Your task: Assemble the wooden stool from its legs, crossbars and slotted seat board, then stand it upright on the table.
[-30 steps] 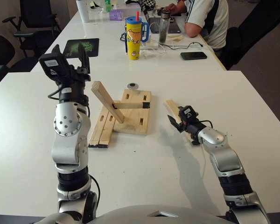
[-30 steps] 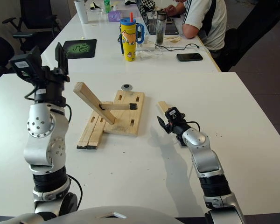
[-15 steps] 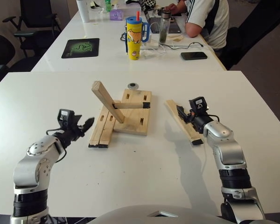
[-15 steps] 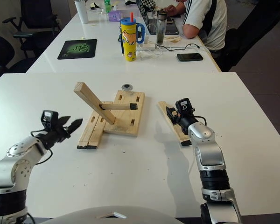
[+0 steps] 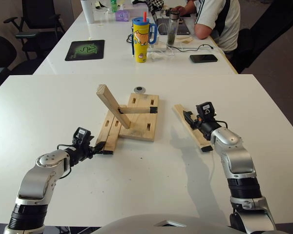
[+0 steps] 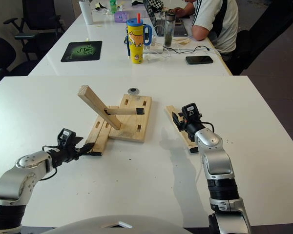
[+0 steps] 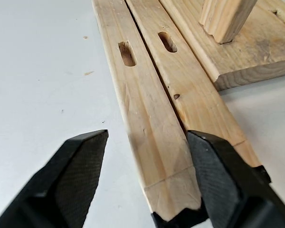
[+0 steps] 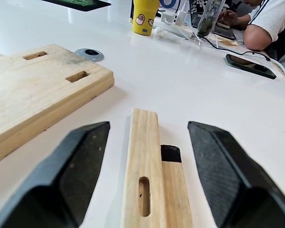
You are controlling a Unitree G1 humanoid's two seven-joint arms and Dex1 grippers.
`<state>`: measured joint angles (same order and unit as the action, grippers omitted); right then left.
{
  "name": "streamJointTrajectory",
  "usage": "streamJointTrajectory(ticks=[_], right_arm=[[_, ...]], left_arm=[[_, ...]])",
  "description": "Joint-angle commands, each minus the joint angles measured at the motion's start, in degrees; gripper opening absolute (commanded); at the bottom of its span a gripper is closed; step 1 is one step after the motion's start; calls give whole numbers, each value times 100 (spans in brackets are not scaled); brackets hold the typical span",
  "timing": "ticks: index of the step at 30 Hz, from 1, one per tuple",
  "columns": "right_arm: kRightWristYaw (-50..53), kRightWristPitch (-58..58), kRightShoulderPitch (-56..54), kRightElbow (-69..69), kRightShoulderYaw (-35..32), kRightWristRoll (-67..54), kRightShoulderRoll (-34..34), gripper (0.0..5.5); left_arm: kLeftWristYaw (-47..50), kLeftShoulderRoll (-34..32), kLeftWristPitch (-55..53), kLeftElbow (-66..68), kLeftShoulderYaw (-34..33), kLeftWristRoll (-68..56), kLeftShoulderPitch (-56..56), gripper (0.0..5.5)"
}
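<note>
The slotted seat board (image 5: pixel 145 122) lies flat mid-table. A leg (image 5: pixel 111 105) leans up out of it, with a crossbar (image 5: pixel 136 110) joined to it. Two more legs (image 5: pixel 107 132) lie side by side along the board's left edge. My left gripper (image 5: pixel 94 146) is open at their near ends, and in the left wrist view its fingers (image 7: pixel 71 185) flank the outer leg (image 7: pixel 142 114). Right of the board, another leg (image 5: pixel 193 129) lies on the table beside a shorter piece (image 8: pixel 173 183). My right gripper (image 5: pixel 188 118) hangs open over it, fingers (image 8: pixel 83 159) on either side.
A grey cable grommet (image 5: pixel 138 89) sits just behind the board. On the far table stand a yellow cup (image 5: pixel 141 39), a green mat (image 5: pixel 85 49) and a phone (image 5: pixel 203 58), with a person seated there. White tabletop (image 5: pixel 151 180) stretches in front of the parts.
My left arm has come down from a raised pose to the table and moved right until its open fingers reach the near ends of the two legs. The right gripper moved up along its leg.
</note>
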<state>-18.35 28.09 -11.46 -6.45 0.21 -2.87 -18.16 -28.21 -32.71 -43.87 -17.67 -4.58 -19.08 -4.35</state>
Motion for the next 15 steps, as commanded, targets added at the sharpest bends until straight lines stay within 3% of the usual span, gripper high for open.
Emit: streamJointTrajectory(ticks=[1, 15], right_arm=[[22, 6, 52, -77, 46, 24, 2, 305], [63, -30, 116, -177, 179, 92, 21, 305]], left_arm=[[-8, -35, 13, 162, 186, 163, 12, 307], [165, 10, 310, 228, 268, 494, 165, 307]])
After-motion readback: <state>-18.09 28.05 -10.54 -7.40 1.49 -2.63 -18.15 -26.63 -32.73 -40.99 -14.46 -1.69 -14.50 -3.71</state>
